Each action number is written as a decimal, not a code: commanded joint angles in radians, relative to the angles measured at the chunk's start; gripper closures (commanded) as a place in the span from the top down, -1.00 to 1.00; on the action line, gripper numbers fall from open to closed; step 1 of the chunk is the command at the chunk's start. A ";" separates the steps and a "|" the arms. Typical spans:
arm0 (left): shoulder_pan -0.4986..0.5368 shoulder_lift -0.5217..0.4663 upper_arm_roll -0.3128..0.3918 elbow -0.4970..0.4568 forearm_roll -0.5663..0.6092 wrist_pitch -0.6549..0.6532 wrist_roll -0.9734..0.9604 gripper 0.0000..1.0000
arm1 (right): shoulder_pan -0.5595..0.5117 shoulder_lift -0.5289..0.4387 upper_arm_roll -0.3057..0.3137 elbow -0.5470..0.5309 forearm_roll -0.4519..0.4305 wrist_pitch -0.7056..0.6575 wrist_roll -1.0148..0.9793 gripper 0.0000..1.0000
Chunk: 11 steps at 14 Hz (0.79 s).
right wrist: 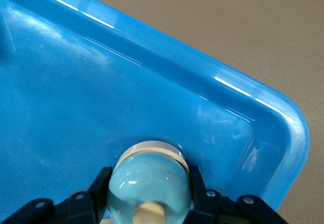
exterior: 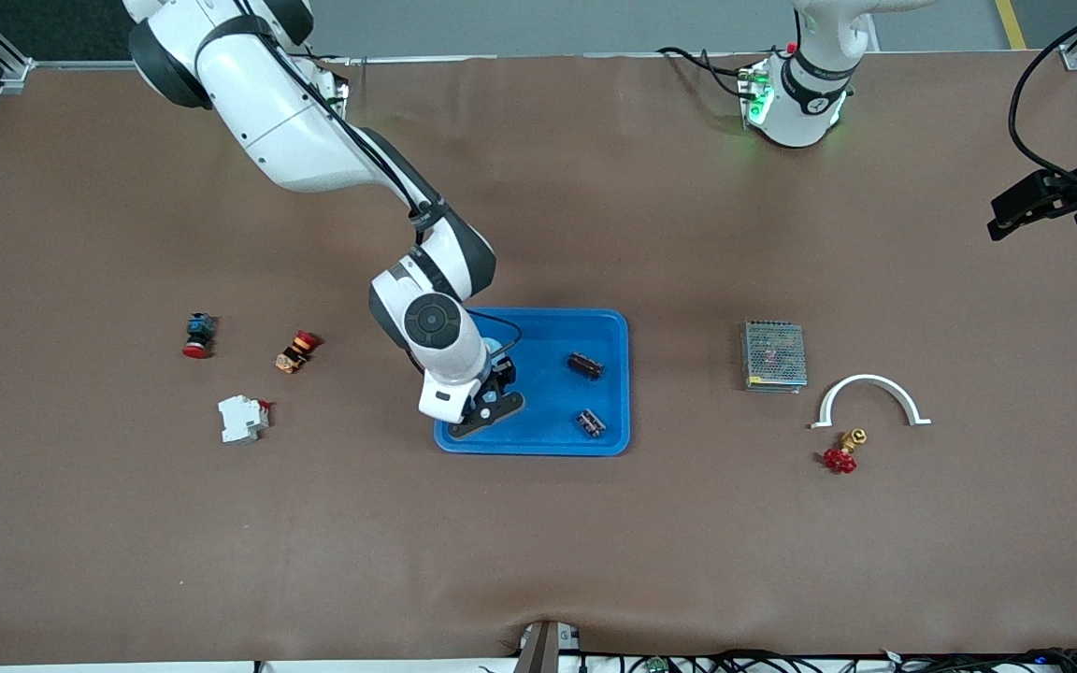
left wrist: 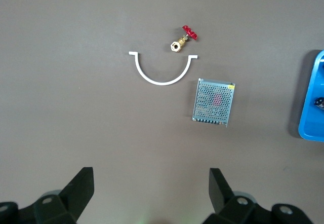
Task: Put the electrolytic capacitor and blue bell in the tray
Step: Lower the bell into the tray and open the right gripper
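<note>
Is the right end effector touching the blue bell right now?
Touching. The right wrist view shows the right end effector with its fingers pressed against both sides of the blue bell, shut on it over the tray.

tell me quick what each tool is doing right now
Left tool: open, holding nothing, waiting over bare table at the left arm's end.
Right tool: shut on the blue bell, over the tray.

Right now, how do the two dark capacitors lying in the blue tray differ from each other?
The capacitor farther from the front camera looks longer and lies toward the middle of the shallow bright blue plastic tray. The capacitor nearer to the front camera looks shorter and lies close to the rim. Both are dark cylinders lying on their sides.
</note>
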 commanded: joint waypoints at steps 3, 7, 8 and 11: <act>-0.002 0.001 0.000 0.001 -0.005 -0.002 0.002 1.00 | 0.011 0.022 -0.007 0.026 -0.023 0.008 0.020 -0.15; -0.003 0.004 0.000 0.001 -0.005 -0.001 0.002 1.00 | 0.003 0.019 -0.007 0.027 -0.021 0.011 0.019 1.00; -0.003 0.004 0.000 0.001 -0.005 -0.001 0.002 1.00 | 0.000 0.015 -0.007 0.027 -0.020 0.010 0.019 1.00; -0.003 0.004 0.000 -0.001 -0.005 -0.002 0.002 1.00 | 0.005 -0.008 -0.006 0.027 -0.018 -0.007 0.020 1.00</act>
